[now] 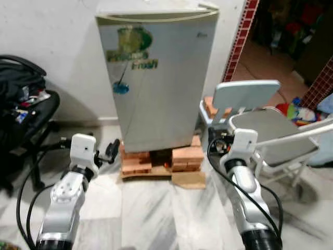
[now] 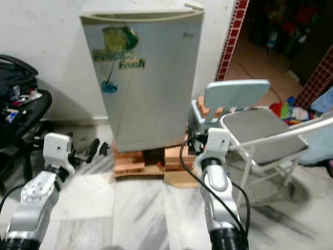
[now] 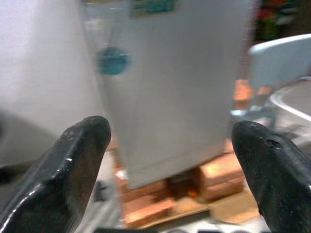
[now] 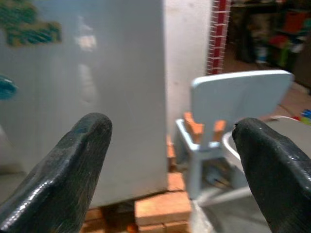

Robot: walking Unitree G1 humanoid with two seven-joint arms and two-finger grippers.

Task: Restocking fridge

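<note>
Right, both arms raised toward small silver-grey metal fridge (image 1: 156,78). I see left gripper (image 3: 170,170) and right gripper (image 4: 170,165) spread wide, holding nothing. Fridge ahead, door closed, perched on orange bricks (image 1: 136,160); pale blue plastic chair (image 1: 244,96) just right of fridge. I judge door stiff, smooth, slippery; body heavy. Best hold: door's free edge, though I can't tell which side opens.

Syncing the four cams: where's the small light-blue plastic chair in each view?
Left eye: light-blue chair, right of the fridge, behind the grey folding chair.
Right eye: centre-right, beside the fridge.
Left wrist: its back at the frame edge, above one finger.
Right wrist: between the open fingers.
Shared landmark: the bricks under the fridge.
</note>
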